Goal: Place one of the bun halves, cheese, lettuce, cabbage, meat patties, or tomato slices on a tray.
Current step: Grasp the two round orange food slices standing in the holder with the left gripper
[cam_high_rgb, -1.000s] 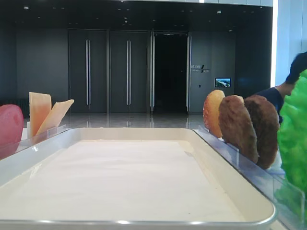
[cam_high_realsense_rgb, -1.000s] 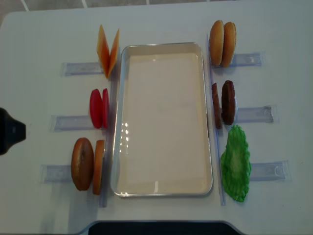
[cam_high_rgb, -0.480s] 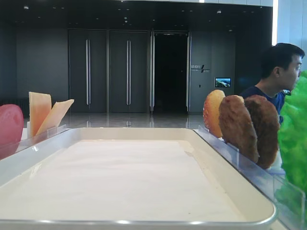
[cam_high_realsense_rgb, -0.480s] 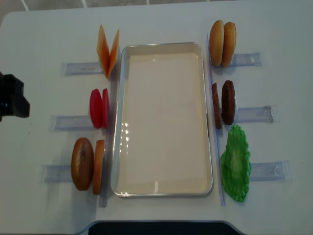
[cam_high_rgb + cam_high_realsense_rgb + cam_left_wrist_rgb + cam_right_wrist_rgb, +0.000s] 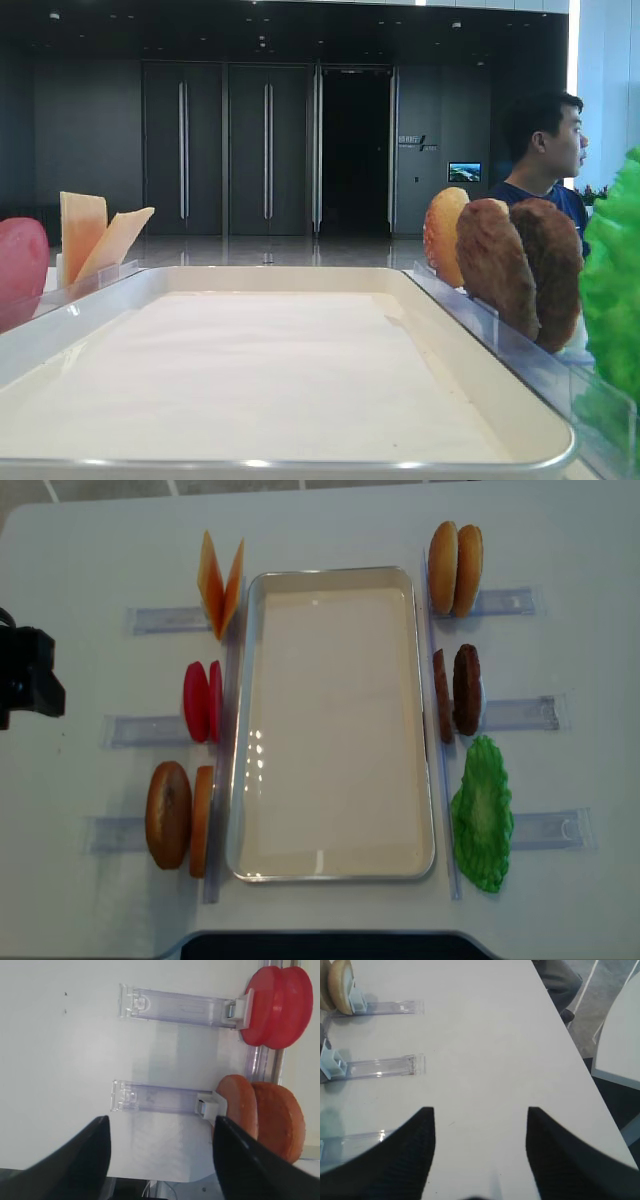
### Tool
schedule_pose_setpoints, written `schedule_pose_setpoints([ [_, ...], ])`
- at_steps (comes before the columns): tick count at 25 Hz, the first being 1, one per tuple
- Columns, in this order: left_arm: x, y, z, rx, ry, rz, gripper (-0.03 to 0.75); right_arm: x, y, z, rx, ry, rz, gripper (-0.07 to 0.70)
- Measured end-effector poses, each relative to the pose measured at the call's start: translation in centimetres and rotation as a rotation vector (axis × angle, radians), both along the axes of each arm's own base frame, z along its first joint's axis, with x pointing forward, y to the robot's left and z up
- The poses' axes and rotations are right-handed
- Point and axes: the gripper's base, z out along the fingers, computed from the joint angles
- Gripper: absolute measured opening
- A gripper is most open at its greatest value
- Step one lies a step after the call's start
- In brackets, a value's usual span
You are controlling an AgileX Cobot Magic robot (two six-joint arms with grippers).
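White tabletop (image 5: 330, 525) fills the overhead view, and a dark hall with tall doors (image 5: 225, 150) is seen behind it in the low view, where a man in a dark shirt (image 5: 545, 150) faces right. At the centre of the table the cream tray (image 5: 248, 730) lies lengthwise, with nothing on it. Clear plastic holders (image 5: 150, 730) are set along both of its long sides, and the food is stood on edge in them. On the right, from far to near, are a pair of bun halves (image 5: 455, 568), the two meat patties (image 5: 458, 692) and the lettuce (image 5: 482, 815). On the left are the cheese (image 5: 220, 582) slices leaning apart in a V, the tomato slices (image 5: 202, 701) and a second bun pair (image 5: 178, 817). At the far left edge the left gripper (image 5: 22, 675) is seen; in its wrist view its jaws are spread wide, with nothing between them. The right gripper (image 5: 480, 1125) is likewise spread wide over bare table.
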Motion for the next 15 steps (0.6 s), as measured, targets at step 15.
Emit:
schedule_pose_setpoints([
  [15, -0.3, -9.2, -1.7, -0.020, 0.078, -0.103, 0.486, 0.0, 0.0, 0.0, 0.000, 0.000, 0.000, 0.415],
])
